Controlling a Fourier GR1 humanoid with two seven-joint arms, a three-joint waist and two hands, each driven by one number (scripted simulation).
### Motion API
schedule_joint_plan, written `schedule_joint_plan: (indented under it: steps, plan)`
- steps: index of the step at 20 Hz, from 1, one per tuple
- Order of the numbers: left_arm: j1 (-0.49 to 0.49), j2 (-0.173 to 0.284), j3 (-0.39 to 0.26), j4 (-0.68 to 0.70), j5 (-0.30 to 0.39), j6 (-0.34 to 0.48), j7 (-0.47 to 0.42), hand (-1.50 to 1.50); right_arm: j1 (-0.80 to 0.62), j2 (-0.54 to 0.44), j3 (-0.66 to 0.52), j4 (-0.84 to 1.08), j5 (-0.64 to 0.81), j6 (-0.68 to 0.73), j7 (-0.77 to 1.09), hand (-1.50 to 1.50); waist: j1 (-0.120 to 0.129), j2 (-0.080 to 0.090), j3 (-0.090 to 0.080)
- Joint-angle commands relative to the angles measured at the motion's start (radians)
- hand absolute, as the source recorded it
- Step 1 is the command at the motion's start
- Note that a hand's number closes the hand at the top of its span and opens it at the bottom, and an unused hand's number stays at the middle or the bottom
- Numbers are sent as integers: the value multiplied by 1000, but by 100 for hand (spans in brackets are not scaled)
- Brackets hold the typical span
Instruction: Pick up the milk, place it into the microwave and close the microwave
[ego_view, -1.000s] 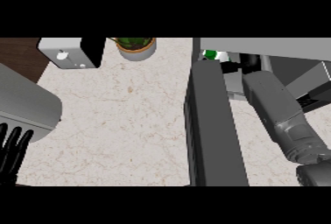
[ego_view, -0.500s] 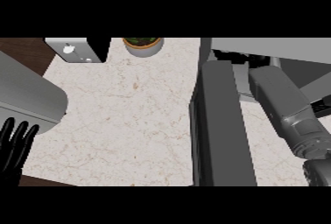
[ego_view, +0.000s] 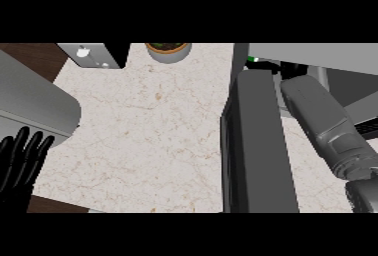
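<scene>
Right forearm (ego_view: 325, 125) now reaches deeper toward microwave, beyond open dark door (ego_view: 255, 145); right hand hidden, its state cannot be told. Milk: only green sliver (ego_view: 255, 59) shows at microwave mouth. Left hand (ego_view: 22, 162) rests at lower left, fingers straight, empty. Speckled cream tabletop (ego_view: 148, 130); potted plant (ego_view: 168, 50) at far edge.

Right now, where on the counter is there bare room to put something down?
The wide marble patch is free, bordered by the plant pot at the top, the left robot hand at the lower left and the open microwave door on the right. Right of the door it is crowded by the right forearm.
</scene>
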Motion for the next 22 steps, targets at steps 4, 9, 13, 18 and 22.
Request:
schedule_joint_plan:
  steps: [4,9,13,18,22]
  plan:
    - [-36,-8,-26,28,-28,6,1,-150,-22,28,-40,8,-43,177,24,-150,-7,1,3]
    - [-52,-17,-44,18,-41,19,15,-150,-18,51,-62,2,-60,202,11,-150,-6,-3,4]
    - [-46,-29,-68,21,-79,27,8,-150,-3,50,-66,16,-60,218,21,-150,-19,-13,2]
    - [-56,-38,-87,31,-99,32,6,-150,29,36,-72,12,-61,232,-7,-150,-26,-12,2]
    - [-58,-52,-118,40,-124,37,13,-150,29,12,-81,1,-68,248,-16,-150,-36,-16,2]
